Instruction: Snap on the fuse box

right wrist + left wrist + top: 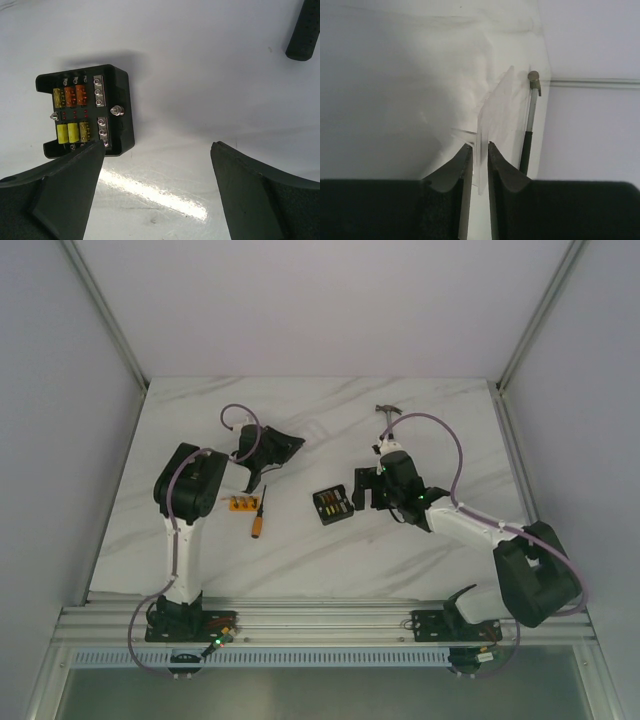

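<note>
Risk: clear plastic lid [497, 115], edge-pinched in left gripper [480, 152], could twist and misseat on black square fuse box [85, 112]; right gripper [157, 146] gapes empty.

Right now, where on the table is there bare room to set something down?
Bare: the near strip of table between the fuse box and the front rail, and the back left corner behind the left gripper, which pinches the clear lid. Crowded: the middle band, where orange block, screwdriver, fuse box and open right gripper line up; the hammer lies back right.
</note>
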Robot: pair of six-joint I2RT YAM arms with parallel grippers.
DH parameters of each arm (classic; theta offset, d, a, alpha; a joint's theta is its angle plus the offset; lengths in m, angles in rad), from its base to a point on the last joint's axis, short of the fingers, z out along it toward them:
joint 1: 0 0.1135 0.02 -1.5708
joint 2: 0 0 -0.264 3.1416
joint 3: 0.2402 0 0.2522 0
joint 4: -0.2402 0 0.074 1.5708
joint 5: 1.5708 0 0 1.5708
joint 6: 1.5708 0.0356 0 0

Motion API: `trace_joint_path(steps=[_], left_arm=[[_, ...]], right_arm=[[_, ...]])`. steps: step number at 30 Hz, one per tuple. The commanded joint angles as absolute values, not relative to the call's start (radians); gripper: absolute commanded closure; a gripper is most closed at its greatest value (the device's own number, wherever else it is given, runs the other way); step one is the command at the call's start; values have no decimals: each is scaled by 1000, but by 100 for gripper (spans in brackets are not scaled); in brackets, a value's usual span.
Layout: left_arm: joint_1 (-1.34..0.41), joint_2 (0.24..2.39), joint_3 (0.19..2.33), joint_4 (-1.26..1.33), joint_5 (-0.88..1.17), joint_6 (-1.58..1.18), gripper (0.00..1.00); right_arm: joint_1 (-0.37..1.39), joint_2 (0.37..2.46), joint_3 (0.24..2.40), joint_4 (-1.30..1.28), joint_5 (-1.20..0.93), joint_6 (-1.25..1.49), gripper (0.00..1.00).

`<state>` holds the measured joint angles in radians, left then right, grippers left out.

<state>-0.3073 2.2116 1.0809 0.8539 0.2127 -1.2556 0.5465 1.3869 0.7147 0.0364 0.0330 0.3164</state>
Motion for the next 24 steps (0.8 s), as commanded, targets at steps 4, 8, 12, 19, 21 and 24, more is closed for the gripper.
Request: trace_joint_path(steps=[4,8,12,19,21,24], left_arm=[[-306,2183,1055,950,230,-1268,85],[-301,2131,1007,982,268,-1258,89],[-294,2060,944,1002,314,-1239,91],[-287,1849,775,1002,382,-1214,91],[-287,1780,723,988,396,-1203,91],[-293,1679,637,967,412,-1186,91]], right_arm=[[541,1401,713,50,2,302,6],[541,1397,705,49,-24,304,6],[541,1400,701,40,11,304,6],[540,1436,721,10,176,281,6],[544,1464,725,11,182,283,6],[557,1495,719,35,161,295,6]])
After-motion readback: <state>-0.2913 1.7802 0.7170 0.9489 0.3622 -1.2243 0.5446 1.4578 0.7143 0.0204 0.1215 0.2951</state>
